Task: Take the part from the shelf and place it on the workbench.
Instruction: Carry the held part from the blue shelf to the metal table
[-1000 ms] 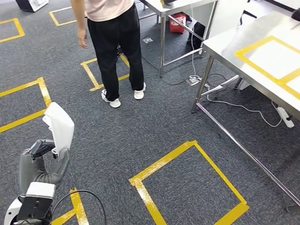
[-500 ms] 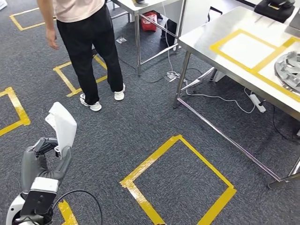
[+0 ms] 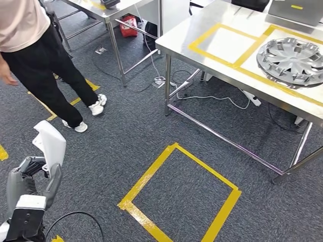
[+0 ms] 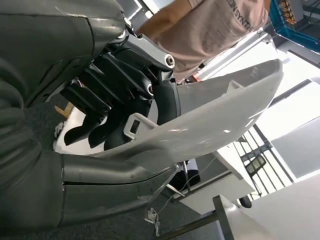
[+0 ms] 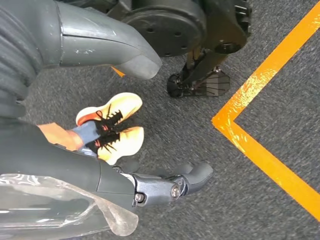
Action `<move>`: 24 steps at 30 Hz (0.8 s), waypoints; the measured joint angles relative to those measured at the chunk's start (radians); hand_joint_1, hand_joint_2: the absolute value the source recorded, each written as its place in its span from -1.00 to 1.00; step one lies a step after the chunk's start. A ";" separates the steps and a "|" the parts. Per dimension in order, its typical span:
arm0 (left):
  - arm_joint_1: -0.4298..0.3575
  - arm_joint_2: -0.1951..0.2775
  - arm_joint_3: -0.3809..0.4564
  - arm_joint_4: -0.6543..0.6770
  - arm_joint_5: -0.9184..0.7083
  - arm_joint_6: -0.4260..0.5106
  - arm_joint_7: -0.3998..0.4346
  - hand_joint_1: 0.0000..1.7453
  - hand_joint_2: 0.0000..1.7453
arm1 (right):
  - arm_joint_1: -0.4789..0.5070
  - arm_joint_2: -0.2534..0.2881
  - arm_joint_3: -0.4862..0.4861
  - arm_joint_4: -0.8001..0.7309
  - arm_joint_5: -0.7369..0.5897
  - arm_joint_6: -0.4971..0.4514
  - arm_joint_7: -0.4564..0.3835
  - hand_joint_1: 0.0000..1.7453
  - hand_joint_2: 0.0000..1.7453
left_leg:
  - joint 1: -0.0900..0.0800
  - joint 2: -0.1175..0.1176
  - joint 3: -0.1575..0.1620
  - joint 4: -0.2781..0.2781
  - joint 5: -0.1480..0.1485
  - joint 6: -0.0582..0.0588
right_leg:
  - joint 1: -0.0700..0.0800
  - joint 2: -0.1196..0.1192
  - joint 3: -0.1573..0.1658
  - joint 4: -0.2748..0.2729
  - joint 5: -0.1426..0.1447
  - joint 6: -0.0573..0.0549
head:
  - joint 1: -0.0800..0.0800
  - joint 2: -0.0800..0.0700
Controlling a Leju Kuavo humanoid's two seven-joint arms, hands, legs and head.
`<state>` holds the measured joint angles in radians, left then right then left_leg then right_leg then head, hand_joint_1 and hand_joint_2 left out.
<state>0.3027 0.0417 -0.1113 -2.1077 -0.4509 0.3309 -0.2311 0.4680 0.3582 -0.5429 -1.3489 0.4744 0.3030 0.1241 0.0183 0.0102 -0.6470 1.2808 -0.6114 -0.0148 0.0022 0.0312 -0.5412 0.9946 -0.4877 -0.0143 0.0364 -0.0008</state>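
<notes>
Workbench point(image 3: 213, 22) nearer; white curved part point(image 3: 51, 142).

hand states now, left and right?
Left robot hand: holding the white part.
Right robot hand: open, holding nothing.

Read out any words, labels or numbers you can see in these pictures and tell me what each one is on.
"ON SYNTH": part of a cut-off print on the person's shirt, left wrist view, behind the white part that the left hand holds.
Red box under the far table, head view: any marking too small to read.
Hubcap on the workbench: no legible text.
</notes>
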 joint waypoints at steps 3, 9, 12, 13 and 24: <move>-0.003 -0.001 0.004 0.000 0.004 0.002 -0.001 1.00 1.00 | 0.006 0.000 0.000 0.003 0.004 0.016 -0.002 -1.00 1.00 | 0.001 -0.007 0.061 -0.175 0.103 0.003 | 0.000 0.020 0.004 0.011 -0.015 0.010 | -0.001 0.000; -0.029 -0.006 0.008 0.001 0.011 0.010 0.013 1.00 1.00 | 0.010 0.000 0.001 0.002 0.003 0.049 0.000 -1.00 1.00 | 0.001 -0.012 0.086 -0.244 0.109 0.033 | -0.002 0.012 -0.022 0.047 -0.046 0.044 | 0.004 0.000; -0.036 -0.011 0.008 0.002 0.012 0.011 0.016 1.00 1.00 | 0.006 0.000 0.002 0.002 0.010 0.057 -0.004 -1.00 1.00 | 0.001 -0.004 0.089 -0.247 0.105 0.041 | -0.006 -0.019 -0.112 0.209 -0.121 0.056 | 0.011 0.000; -0.036 -0.011 0.008 0.003 0.012 0.012 0.015 1.00 1.00 | 0.006 0.000 0.002 0.003 0.014 0.060 -0.006 -1.00 1.00 | 0.001 -0.001 0.090 -0.247 0.102 0.043 | -0.008 -0.022 -0.147 0.264 -0.137 0.059 | 0.011 0.000; -0.047 -0.015 0.008 0.017 0.010 0.021 0.018 1.00 1.00 | 0.005 0.000 -0.010 0.006 0.035 0.078 -0.022 -1.00 1.00 | 0.005 0.005 0.134 -0.234 0.050 0.000 | -0.001 -0.031 -0.045 0.030 0.001 0.022 | 0.008 0.000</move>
<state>0.2558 0.0266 -0.1035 -2.0909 -0.4404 0.3519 -0.2132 0.4731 0.3582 -0.5526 -1.3429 0.5094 0.3805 0.1021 0.0235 0.0149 -0.5127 1.0467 -0.5613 -0.0145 0.0013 0.0002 -0.5858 1.0250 -0.4869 0.0075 0.0445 -0.0008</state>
